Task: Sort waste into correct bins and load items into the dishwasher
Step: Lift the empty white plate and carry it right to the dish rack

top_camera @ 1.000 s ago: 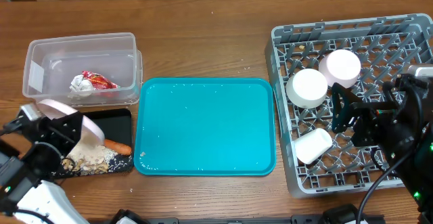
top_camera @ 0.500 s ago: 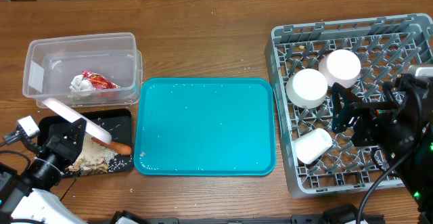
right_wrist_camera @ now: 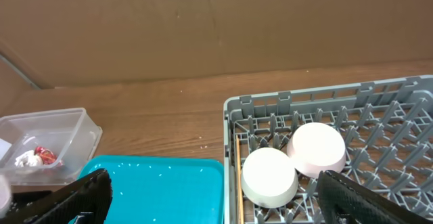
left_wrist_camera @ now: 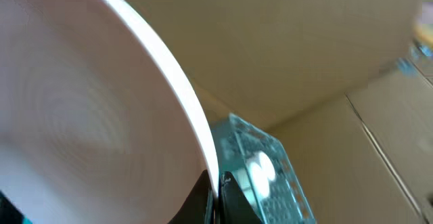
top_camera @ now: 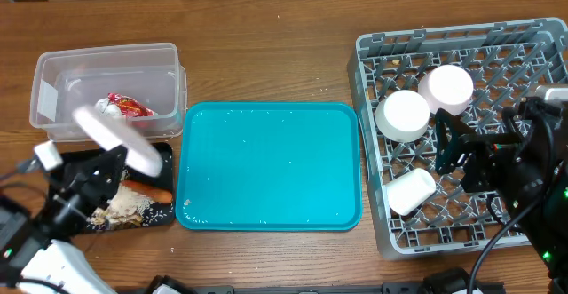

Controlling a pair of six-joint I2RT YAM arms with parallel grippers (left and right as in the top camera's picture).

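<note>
The overhead camera looked straight down on the whole counter [top_camera: 266, 54]. The left wrist camera sat close against the plate [left_wrist_camera: 81, 116], tilted upward. The right wrist camera looked low across the dish rack [right_wrist_camera: 270, 102], which overhead also showed.

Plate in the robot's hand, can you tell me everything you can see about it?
The plate is round and pale pinkish white. It looks smooth, like plastic or ceramic, with faint rings across its face and no food showing on it. It is tipped steeply on edge and held up over the black tray, just in front of the clear tub. Only the left tool touches it, pinching its rim.
</note>
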